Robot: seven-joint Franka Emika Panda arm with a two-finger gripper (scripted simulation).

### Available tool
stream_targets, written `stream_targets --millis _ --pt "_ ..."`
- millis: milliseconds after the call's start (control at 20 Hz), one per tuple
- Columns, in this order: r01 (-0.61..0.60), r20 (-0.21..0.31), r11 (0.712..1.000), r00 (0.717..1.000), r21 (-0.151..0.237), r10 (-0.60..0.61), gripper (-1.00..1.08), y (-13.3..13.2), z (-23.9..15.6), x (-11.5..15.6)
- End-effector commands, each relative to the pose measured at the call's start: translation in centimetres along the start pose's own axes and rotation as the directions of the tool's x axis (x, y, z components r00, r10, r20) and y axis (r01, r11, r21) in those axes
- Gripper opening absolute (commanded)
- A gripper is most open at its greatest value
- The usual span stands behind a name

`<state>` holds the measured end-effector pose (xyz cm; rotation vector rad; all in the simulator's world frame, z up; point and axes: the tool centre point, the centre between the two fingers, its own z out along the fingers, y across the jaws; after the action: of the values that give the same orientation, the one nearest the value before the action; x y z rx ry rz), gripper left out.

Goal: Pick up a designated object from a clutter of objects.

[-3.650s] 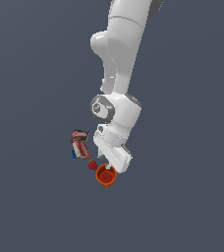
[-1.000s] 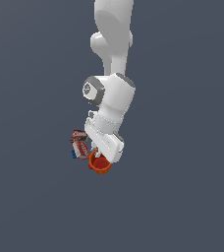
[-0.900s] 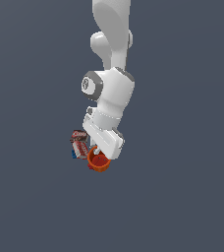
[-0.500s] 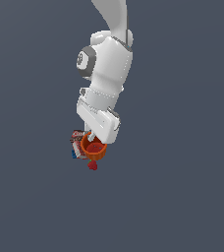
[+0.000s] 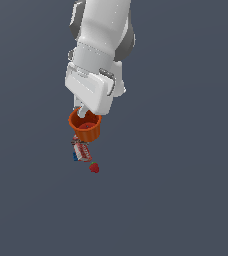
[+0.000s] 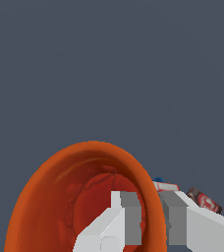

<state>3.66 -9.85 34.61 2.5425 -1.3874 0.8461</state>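
The orange-red ribbed cup (image 5: 85, 126) hangs in the air, clear of the surface, with my gripper (image 5: 83, 113) shut on its rim. In the wrist view the cup (image 6: 55, 197) fills the foreground. One grey finger (image 6: 126, 216) sits inside it and the other finger (image 6: 175, 219) outside, pinching the wall at my gripper (image 6: 151, 219). Of the clutter, a red-white-blue printed box (image 5: 81, 150) and a tiny red strawberry (image 5: 94, 168) lie just below the cup.
Two printed boxes (image 6: 166, 186) (image 6: 205, 200) peek out past the cup's rim in the wrist view. The white arm and hand (image 5: 93, 75) loom above the cup. Everything else in view is flat grey surface (image 5: 186, 175).
The arm has risen and come nearer the exterior camera, carrying the cup up off the surface. The strawberry, earlier hidden, now shows below beside the box.
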Motion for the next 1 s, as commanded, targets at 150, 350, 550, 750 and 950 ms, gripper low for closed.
stream_targets --millis 150,350,550,750,950 --pt "-0.001 0.001 1.0 1.0 0.002 0.001 -1.0 0.6 -4.6 3.1" --pt "-0.002 -0.001 1.0 1.0 0.001 0.002 -1.0 0.9 -7.3 5.1" --pt "-0.002 -0.002 1.0 1.0 0.001 0.002 -1.0 1.1 -9.4 6.5" --pt "-0.002 -0.005 1.0 1.0 0.001 0.002 -1.0 1.1 -10.7 7.5" --pt "-0.003 -0.006 1.0 1.0 0.0 0.003 -1.0 1.1 -11.3 7.9"
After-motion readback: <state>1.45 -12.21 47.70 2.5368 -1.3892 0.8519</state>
